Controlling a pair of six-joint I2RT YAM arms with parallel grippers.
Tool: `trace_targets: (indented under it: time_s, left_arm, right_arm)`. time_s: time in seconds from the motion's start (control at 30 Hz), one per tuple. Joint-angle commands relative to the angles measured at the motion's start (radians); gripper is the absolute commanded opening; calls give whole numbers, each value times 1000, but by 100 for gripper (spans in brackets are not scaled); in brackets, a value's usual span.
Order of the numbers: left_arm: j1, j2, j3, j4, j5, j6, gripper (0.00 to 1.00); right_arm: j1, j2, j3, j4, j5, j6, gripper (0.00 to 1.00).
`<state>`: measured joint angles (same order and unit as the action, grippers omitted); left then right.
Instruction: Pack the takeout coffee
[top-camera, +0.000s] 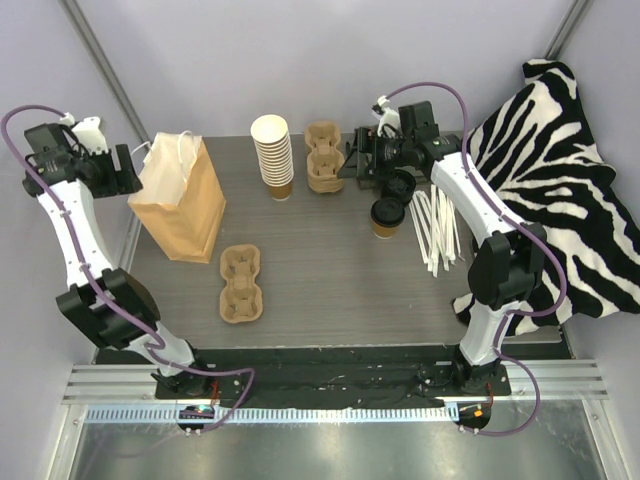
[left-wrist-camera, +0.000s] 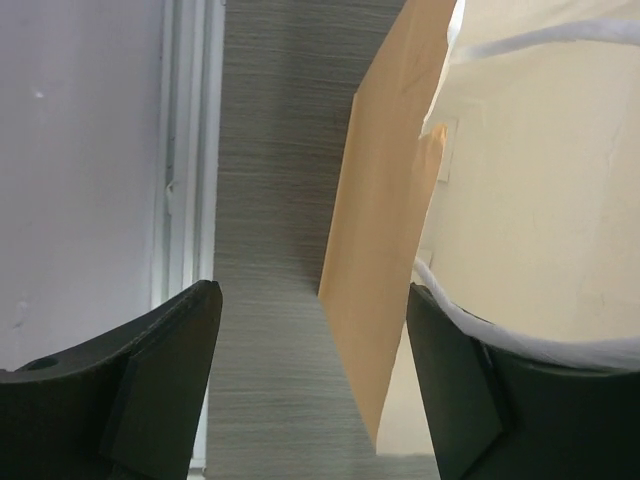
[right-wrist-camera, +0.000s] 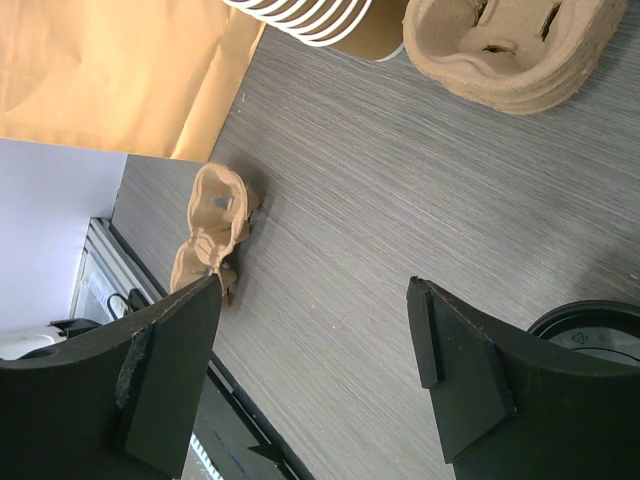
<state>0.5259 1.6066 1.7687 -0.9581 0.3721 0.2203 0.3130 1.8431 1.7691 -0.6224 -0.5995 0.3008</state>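
The takeout coffee (top-camera: 387, 216), a small brown cup with a black lid, stands upright on the table right of centre. My right gripper (top-camera: 352, 165) is open and empty, hovering above the table just behind and left of the cup, beside the stacked carriers. In the right wrist view the gripper (right-wrist-camera: 312, 385) is spread over bare table, and a black lid rim (right-wrist-camera: 596, 336) shows at the lower right. My left gripper (top-camera: 128, 172) is open at the far left, against the brown paper bag (top-camera: 180, 200). In the left wrist view the gripper (left-wrist-camera: 312, 390) has the bag's edge (left-wrist-camera: 385, 250) between its fingers, untouched.
A tall stack of lidless cups (top-camera: 273, 155) and a stack of pulp carriers (top-camera: 323, 156) stand at the back. One carrier (top-camera: 241, 284) lies at centre left. Loose black lids (top-camera: 400, 185) and white straws (top-camera: 436, 232) lie by the coffee. A zebra cloth (top-camera: 560, 180) covers the right side.
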Motion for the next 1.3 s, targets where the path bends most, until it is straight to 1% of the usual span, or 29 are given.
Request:
trace_targets:
  time_s: [0.0, 0.13, 0.23, 0.27, 0.33, 0.37, 0.43, 0.47, 0.53, 0.57, 0.7, 0.73, 0.9, 0.97, 1.0, 1.03, 1.1, 1.17, 1.2, 1.27]
  left_arm:
    - [5, 38, 60, 64, 93, -10, 77]
    - [5, 68, 72, 87, 102, -39, 68]
    - [3, 79, 75, 102, 120, -55, 57]
    - [3, 81, 77, 104, 122, -59, 45]
    - [3, 76, 81, 96, 123, -65, 29]
    - [5, 69, 80, 94, 119, -71, 14]
    - [5, 24, 61, 117, 117, -90, 2]
    - [3, 6, 55, 134, 116, -122, 0]
    - [3, -48, 58, 171, 125, -154, 0]
    - [3, -62, 69, 185, 125, -197, 0]
    - [5, -97, 173, 190, 151, -314, 0]
    - [3, -102, 216, 187, 175, -338, 0]
    - [-9, -166, 271, 193, 244, -519, 0]
    - [-23, -197, 268, 206, 270, -568, 0]
    - [-27, -224, 262, 211, 281, -629, 0]
    - [-33, -243, 255, 216, 300, -657, 0]
    - [-67, -292, 227, 229, 321, -706, 0]
    - [-118, -327, 196, 252, 324, -769, 0]
    - [-136, -365, 157, 259, 327, -789, 0]
    - [-207, -404, 106, 275, 323, -851, 0]
  right_arm:
    - [5, -35, 20, 18, -5, -6, 83]
    - [5, -27, 21, 16, -14, -3, 83]
    - [5, -19, 26, 20, -19, -2, 83]
    - [3, -19, 26, 18, -19, 1, 83]
    - [5, -24, 29, 20, -20, 0, 83]
    - [1, -27, 29, 16, -19, 0, 83]
    - [3, -36, 26, 16, -17, -5, 83]
    - [1, -39, 27, 18, -17, -5, 83]
    - [-8, -44, 33, 16, -17, -14, 83]
    - [-12, -39, 41, 6, -17, -20, 83]
    - [-77, -33, 99, -8, -42, -26, 82]
    - [-109, -33, 105, -10, -48, -25, 82]
    - [-181, -61, 136, -22, -82, -38, 82]
    - [-210, -77, 136, -30, -89, -51, 82]
    - [-219, -85, 136, -33, -89, -55, 82]
    - [-229, -93, 136, -37, -88, -63, 82]
    - [-252, -113, 128, -39, -86, -69, 82]
    - [-265, -125, 121, -45, -82, -74, 82]
    - [-278, -137, 118, -46, -80, -75, 82]
    - [-285, -150, 109, -53, -76, -75, 82]
